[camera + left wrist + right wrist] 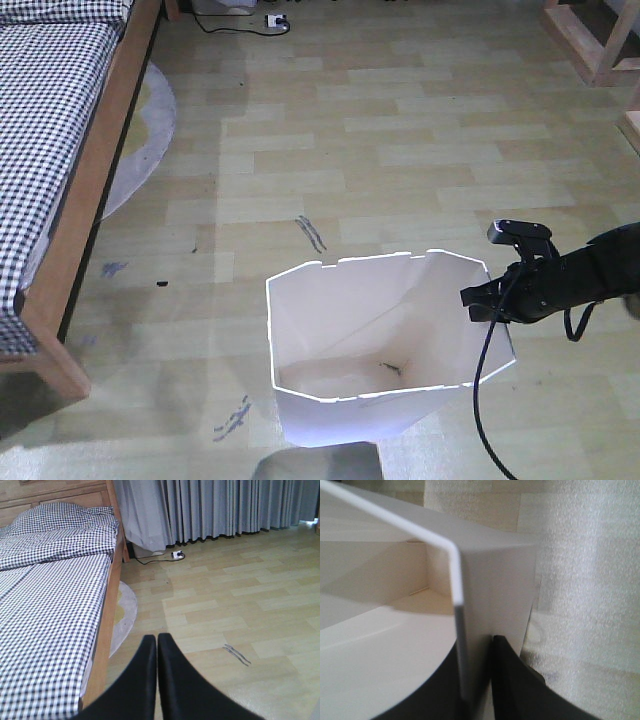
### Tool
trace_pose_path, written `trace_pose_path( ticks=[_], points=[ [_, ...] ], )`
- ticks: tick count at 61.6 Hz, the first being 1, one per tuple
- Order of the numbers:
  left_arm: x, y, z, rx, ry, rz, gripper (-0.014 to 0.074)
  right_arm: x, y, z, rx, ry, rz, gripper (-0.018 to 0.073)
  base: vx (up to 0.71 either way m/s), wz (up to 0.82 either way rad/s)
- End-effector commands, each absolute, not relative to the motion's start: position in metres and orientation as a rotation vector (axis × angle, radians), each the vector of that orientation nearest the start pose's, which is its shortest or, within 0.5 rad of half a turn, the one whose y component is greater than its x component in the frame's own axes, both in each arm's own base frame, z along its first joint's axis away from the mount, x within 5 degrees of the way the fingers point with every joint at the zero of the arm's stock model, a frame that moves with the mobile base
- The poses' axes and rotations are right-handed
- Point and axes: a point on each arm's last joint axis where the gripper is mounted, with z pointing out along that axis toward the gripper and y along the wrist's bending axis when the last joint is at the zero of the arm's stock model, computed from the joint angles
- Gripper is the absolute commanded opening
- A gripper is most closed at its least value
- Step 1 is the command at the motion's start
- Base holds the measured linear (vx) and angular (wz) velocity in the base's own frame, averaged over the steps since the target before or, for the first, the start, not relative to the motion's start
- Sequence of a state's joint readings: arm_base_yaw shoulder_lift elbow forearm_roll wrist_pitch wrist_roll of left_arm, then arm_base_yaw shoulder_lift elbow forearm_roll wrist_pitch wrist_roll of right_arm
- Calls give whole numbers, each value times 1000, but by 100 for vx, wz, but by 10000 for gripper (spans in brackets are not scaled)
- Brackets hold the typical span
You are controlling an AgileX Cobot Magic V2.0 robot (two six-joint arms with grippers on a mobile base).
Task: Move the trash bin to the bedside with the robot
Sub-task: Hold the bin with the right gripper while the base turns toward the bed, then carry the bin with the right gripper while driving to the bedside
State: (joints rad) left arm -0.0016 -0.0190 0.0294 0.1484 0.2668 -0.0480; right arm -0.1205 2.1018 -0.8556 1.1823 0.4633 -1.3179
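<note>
The bed (60, 120) runs off the left and far edges of the front view; the wooden frame (600, 45) at far right is cropped too; the right arm (600, 275) leaves the right edge, and its cable (483, 400) drops out of the near edge; a dark speck (393, 368) inside the trash bin (330, 420) is too small to name; up close the bin's wall is blurred, and the picture's lower edge cuts off the right gripper (476, 647); the left gripper (157, 645) shows only its tips.

The trash bin (385, 335) is white, the bedding (50, 120) black-and-white checked.
</note>
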Motion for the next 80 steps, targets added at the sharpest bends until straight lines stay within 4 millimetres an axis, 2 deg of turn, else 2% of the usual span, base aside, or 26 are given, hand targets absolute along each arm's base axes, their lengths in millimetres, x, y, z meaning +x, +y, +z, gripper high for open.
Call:
trace_pose_path(
  ticks=[1, 80],
  points=[
    [56, 2, 178, 61, 1704, 85, -6, 326, 8, 75, -88, 2698, 727, -4, 35, -1],
    [56, 2, 178, 61, 1704, 85, -6, 326, 8, 75, -88, 2698, 726, -4, 37, 0]
  ],
)
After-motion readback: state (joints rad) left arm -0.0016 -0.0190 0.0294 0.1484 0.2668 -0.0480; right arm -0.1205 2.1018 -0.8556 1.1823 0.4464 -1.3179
